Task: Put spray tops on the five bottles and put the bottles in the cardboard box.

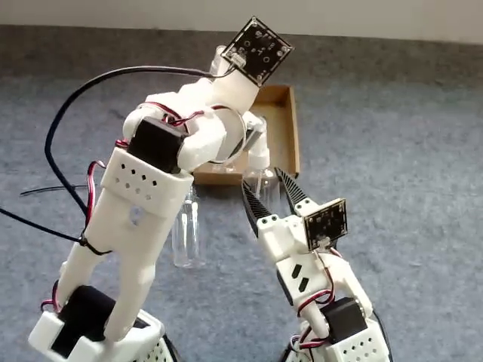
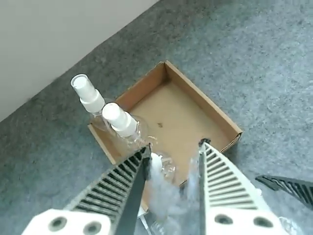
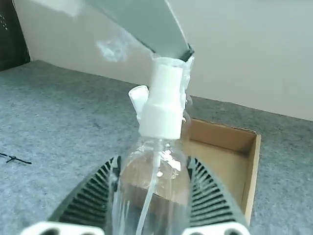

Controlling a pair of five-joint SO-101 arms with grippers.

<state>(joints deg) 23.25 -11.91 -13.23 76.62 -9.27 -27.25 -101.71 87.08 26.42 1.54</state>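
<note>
My right gripper point(image 1: 263, 179) is shut on a clear bottle point(image 3: 154, 191), holding it upright just in front of the cardboard box point(image 1: 283, 124). A white spray top point(image 3: 161, 105) sits on the bottle's neck, its tube hanging down inside. My left gripper point(image 2: 174, 147) comes from above and is part open at that spray top point(image 2: 156, 166), with one finger point(image 3: 146, 24) against its upper end. Two bottles with spray tops point(image 2: 87, 95) point(image 2: 120, 120) stand in a corner of the box point(image 2: 195, 112).
One clear bottle without a top point(image 1: 187, 226) lies on the grey carpet beside the left arm's base link. Black cables point(image 1: 60, 128) loop off to the left. Most of the box floor is bare. Open carpet lies to the right.
</note>
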